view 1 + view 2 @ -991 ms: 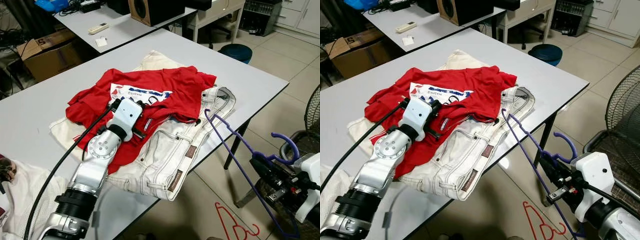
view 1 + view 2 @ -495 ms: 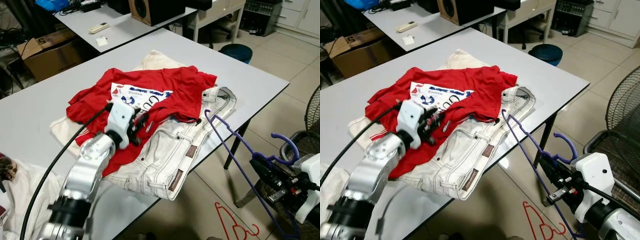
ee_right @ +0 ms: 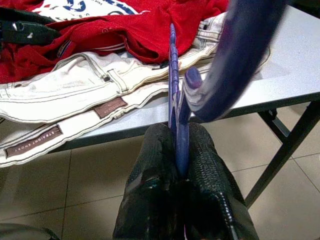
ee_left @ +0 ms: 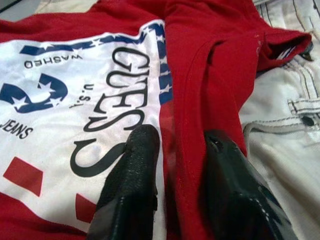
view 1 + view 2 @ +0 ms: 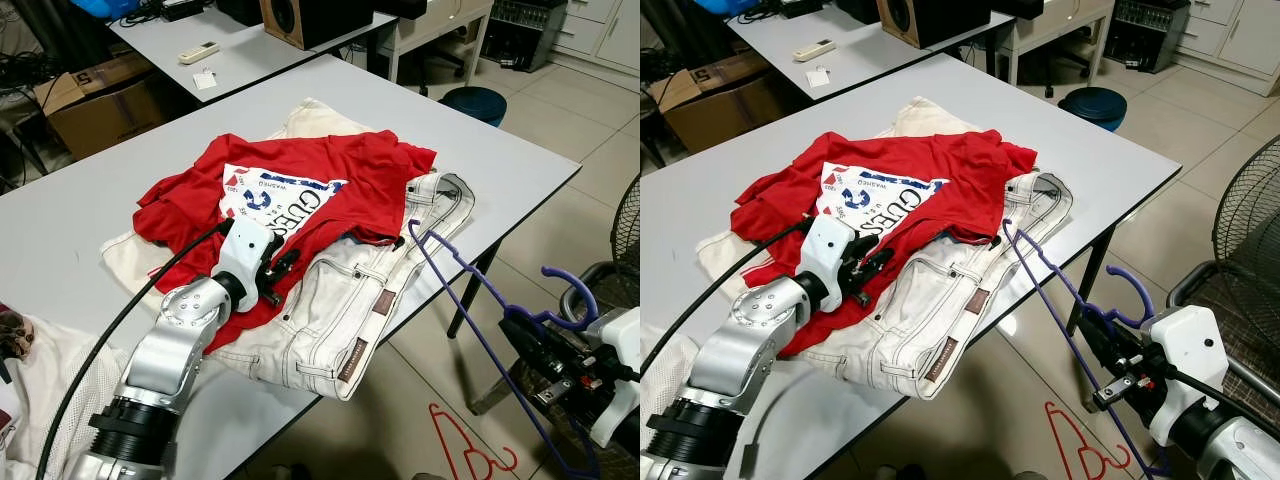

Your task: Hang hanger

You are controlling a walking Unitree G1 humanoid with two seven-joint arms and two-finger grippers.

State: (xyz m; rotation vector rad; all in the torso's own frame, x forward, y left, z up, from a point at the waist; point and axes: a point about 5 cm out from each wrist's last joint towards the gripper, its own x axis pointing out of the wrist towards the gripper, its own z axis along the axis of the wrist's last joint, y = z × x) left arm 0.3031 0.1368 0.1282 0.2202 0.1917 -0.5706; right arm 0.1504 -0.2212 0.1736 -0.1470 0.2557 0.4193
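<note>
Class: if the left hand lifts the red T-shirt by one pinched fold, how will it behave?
The red T-shirt lies crumpled, so it will likely drape limply. It overlaps the white jeans and may drag them. The left hand straddles a fold.

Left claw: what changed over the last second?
The left claw drew back toward the robot across the red T-shirt, uncovering more of its white print; its fingers rest open on the cloth. The right claw stays shut on the purple hanger; the jeans are unmoved.

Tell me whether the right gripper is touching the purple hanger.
Touching. In the right wrist view the right gripper has both black fingers pressed against the purple hanger, with its thin bar clamped between them and no gap.
</note>
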